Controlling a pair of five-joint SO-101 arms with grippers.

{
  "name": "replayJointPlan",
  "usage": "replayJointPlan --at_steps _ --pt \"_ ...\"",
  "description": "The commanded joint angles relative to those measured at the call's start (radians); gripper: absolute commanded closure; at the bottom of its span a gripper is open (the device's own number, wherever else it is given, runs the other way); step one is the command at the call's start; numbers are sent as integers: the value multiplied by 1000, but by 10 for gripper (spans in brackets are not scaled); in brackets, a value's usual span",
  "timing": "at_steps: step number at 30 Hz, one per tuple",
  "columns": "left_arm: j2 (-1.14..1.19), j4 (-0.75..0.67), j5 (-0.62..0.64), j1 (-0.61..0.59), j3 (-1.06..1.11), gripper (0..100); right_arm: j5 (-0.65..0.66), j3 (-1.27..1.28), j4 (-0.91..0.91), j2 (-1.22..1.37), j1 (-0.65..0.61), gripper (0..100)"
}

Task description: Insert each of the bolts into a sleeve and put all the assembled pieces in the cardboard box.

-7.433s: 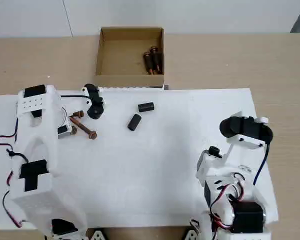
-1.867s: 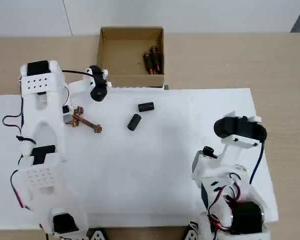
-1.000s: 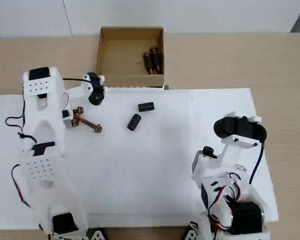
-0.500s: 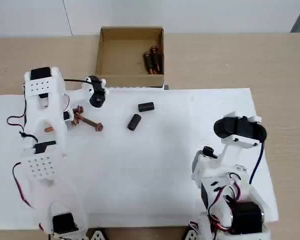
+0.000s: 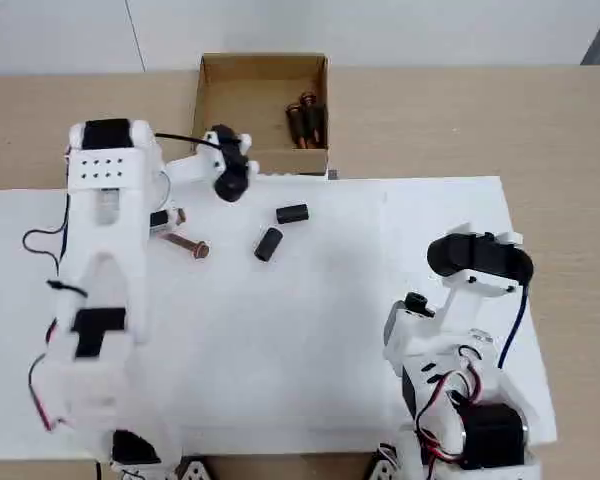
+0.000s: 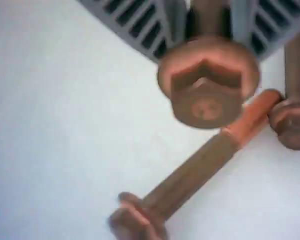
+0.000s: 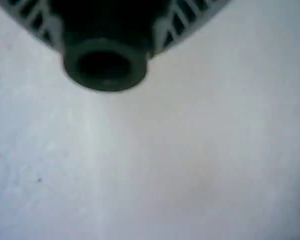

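- L tool (image 6: 210, 15): clamped on a bolt (image 6: 207, 82). Hex head faces the wrist cam, shank runs back between the ribbed jaws.
- 2nd bolt (image 6: 190, 175) lies flat on the white sheet (image 5: 310, 350) under the held one. In high view it sits just right of the L arm, left of the loose sleeves.
- 3rd bolt (image 6: 292, 115) is next to it, head close to the 2nd bolt's tip; can't tell if they touch.
- R tool (image 7: 107, 20): clamped on a black sleeve (image 7: 105, 65), open bore toward the wrist cam, over the sheet.
- R arm (image 5: 480, 262) is at the near right of the sheet, well apart from the box.
- 2 loose sleeves mid-sheet: one (image 5: 292, 214) nearer the box, the other (image 5: 268, 244) just beside it, not touching.
- Box (image 5: 195, 115) stands open on the desk (image 5: 430, 110) at the sheet's far edge.
- Assembled pcs (image 5: 306, 120) lie in the box's right part, by the right wall.
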Motion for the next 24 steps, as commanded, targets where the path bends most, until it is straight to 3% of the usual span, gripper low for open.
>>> replayJointPlan --at_steps 1,10,14,24 --pt "-235 31 95 46 96 995 -3 -12 -21 -7 -7 995" --pt "-566 29 431 160 380 995 -3 -6 -13 -7 -7 995" --pt "-641 25 499 186 463 995 -2 -6 -16 -7 -7 995" --pt "-885 -301 853 186 832 995 -6 41 -101 -5 -88 995"
